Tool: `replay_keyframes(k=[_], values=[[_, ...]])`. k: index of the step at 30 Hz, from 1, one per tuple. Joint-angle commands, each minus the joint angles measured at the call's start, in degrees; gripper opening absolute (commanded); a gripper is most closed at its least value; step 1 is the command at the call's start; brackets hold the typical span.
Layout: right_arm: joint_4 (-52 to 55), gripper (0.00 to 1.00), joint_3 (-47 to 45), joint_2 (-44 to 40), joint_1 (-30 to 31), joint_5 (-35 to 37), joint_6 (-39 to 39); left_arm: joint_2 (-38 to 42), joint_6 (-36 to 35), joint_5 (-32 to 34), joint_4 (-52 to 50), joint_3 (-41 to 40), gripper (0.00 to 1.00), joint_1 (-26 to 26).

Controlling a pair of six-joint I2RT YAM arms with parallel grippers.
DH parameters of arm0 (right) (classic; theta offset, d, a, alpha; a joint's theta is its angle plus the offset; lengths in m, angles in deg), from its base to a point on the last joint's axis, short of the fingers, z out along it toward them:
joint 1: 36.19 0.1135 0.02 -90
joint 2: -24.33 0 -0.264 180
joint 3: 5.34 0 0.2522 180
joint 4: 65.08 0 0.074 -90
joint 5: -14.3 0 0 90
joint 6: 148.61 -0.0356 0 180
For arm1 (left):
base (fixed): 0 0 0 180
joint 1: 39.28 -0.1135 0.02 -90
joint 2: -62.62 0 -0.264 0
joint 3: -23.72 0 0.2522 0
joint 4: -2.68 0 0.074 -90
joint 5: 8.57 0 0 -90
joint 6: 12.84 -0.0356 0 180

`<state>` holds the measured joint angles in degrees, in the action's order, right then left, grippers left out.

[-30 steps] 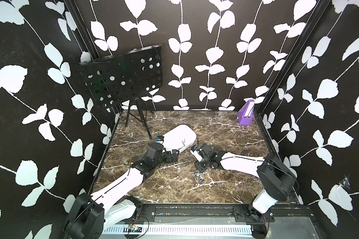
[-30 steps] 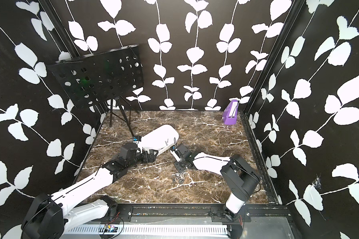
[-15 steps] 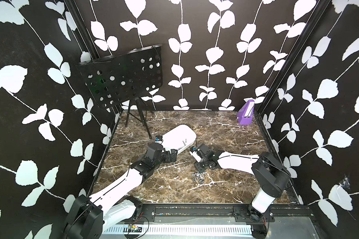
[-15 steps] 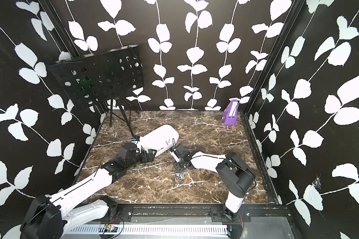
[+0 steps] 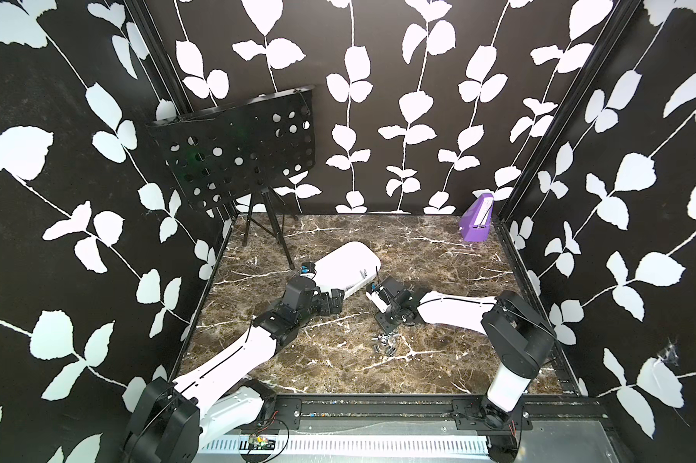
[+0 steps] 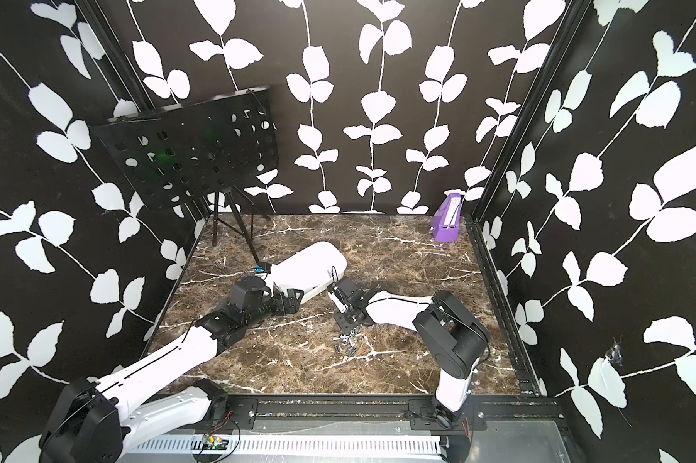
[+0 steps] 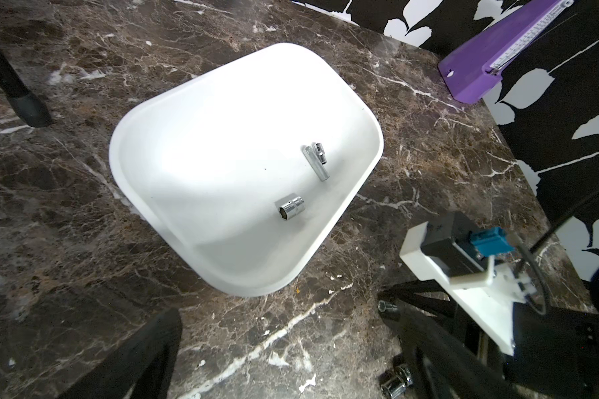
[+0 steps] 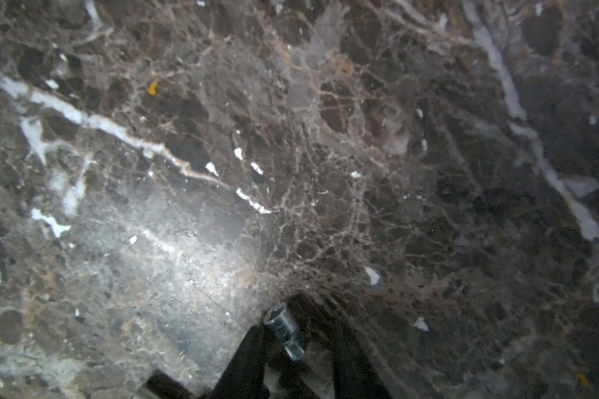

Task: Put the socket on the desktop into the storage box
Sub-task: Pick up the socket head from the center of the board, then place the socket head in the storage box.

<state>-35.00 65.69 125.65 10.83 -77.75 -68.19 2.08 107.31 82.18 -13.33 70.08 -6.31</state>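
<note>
1. Hard to see: in both top views the right hand (image 5: 388,328) covers what lies under it. The loose sockets (image 5: 386,345) just in front of it, toward the front edge, form a silvery cluster too small to count.
2. The right wrist view is dim and soft. Only the tips of two black fingers (image 8: 246,359) show, and the rest of the hand is cut off by the frame.
3. A chrome socket (image 8: 284,330) lies between those fingers, against one of them. I cannot tell whether the other finger presses it, so the grip is unclear, nor whether it is off the bench (image 8: 291,138).
4. The box (image 5: 348,270) is white, shallow and round-cornered. It sits near the middle of the bench, a little toward the left edge.
5. From above, the inside of the box is washed out. The left wrist view shows a long socket (image 7: 317,164) and a short socket (image 7: 291,210) inside it, lying apart.
6. The right arm reaches low from the front right corner, its forearm nearly level. The hand tips down at the bench between the box and the loose sockets.
7. The left arm reaches from the front left corner. The left hand (image 5: 333,301) stops just short of the box's near side, jaws spread and empty.
8. A purple box (image 5: 476,222) stands at the far right corner and a black perforated stand (image 5: 238,160) at the far left.
</note>
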Motion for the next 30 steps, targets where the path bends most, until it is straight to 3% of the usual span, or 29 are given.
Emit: replay_keyframes(k=[1,15,24,30], values=[[1.43,0.31,2.05,1.69,-0.09,1.56,-0.2,0.51,-0.81,0.47,0.83,-0.27,0.99,0.25],[1.12,0.14,2.24,1.2,-0.18,4.44,-0.7,0.28,-0.71,0.21,0.81,-0.17,0.99,0.23],[-0.45,0.05,-0.35,-4.96,-0.62,7.69,-2.06,-0.8,-0.81,-2.61,2.12,0.1,0.97,0.3],[-0.18,0.05,-1.34,-11.31,-0.88,9.7,-5.2,-0.49,-1.29,-3.59,2.22,0.19,0.98,0.42]])
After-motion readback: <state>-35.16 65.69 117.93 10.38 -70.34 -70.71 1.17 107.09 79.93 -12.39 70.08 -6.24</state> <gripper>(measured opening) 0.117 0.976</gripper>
